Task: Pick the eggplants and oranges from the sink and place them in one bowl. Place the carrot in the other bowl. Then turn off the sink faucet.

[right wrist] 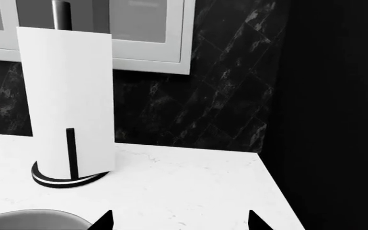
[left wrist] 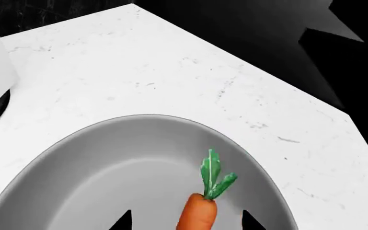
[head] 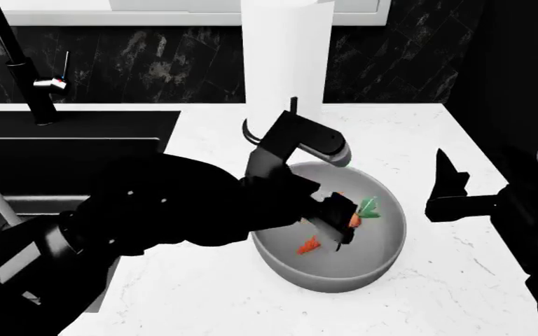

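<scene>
The carrot, bright orange with a green top, lies between the spread fingertips of my left gripper, touching neither. Below it is the wide mid-grey bowl. From the head camera, my left gripper reaches into that bowl, and the carrot shows beside its fingers. To the right of the bowl, my right gripper hangs over the counter, open and holding nothing. The black sink and its faucet are at the far left. The eggplants, the oranges and the paler bowl are out of view.
A tall white paper towel roll on a black stand is just behind the bowl, against the dark marble wall. The white counter ends at a tall dark panel on the right. My left arm hides much of the sink's near side.
</scene>
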Robot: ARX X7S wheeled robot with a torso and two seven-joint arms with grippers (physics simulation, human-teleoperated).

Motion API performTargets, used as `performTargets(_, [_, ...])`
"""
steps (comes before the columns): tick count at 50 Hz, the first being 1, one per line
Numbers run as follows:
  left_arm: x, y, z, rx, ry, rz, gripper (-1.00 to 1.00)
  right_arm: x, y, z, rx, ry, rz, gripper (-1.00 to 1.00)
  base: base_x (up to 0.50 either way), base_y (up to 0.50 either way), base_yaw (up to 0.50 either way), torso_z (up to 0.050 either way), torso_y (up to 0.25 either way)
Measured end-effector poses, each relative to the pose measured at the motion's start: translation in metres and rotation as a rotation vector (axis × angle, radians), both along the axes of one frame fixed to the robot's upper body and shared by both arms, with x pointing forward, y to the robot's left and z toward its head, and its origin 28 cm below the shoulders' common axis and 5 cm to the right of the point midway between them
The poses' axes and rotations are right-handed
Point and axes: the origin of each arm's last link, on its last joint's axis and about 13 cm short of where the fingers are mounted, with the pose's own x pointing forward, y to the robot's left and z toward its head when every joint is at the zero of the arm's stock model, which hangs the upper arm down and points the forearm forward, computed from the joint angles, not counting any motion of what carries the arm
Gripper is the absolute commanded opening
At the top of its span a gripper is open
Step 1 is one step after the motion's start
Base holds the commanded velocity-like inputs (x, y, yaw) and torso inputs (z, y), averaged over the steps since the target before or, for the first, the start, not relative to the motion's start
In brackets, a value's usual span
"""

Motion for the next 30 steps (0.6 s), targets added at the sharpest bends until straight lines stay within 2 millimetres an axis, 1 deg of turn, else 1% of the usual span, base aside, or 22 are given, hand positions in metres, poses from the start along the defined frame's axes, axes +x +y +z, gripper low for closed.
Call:
performTargets(15, [-0.004,-0.001,0.005,-0.017,-0.020,0.000,1.00,0.000,-0.001,-0.001,0.002,0.001,-0.002,1.00,0.00,0.00,0.00,0.000,0.000])
performTargets(22, [-0.005,0.001,0.014,-0.044,-0.048,0.002,1.00,0.000,-0.001,0.000,0.003,-0.003,-0.001,1.00,0.00,0.00,0.00,0.000,0.000])
performTargets(30, [-0.005,0.011,0.026,-0.077,-0.162,0.073,1.00,0.002,0.000,0.002,0.009,-0.007,-0.001,1.00,0.00,0.00,0.00,0.000,0.000])
